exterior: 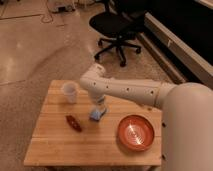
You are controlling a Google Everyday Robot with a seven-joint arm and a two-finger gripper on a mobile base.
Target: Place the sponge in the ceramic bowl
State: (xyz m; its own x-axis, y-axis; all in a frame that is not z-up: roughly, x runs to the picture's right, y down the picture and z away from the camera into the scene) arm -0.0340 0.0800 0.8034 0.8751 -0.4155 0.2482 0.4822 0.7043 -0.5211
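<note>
Tabletop [55,145] carries four things. Cup [70,92] back left. Sponge [97,114] mid-tabletop, right of and in front of cup. Long object [74,123] left of sponge, slightly nearer. Bowl [135,133] front right, apart from sponge. End effector [100,106] gripping sponge, at its top. Chair [117,25] on floor behind tabletop.

A cream-white robot arm [127,92], built of smooth rounded tube sections, carries a row of small dark dots along its long section. A tan band [160,94] marks where that section meets the bulky pale shoulder housing [192,125] at right. A bulbous white joint [92,77] caps the bend. The gripper [99,106], greyish and partly hidden under the wrist, sits partly open at the arm's tip, gripping the blue sponge [96,115] over the wooden table [55,145].
</note>
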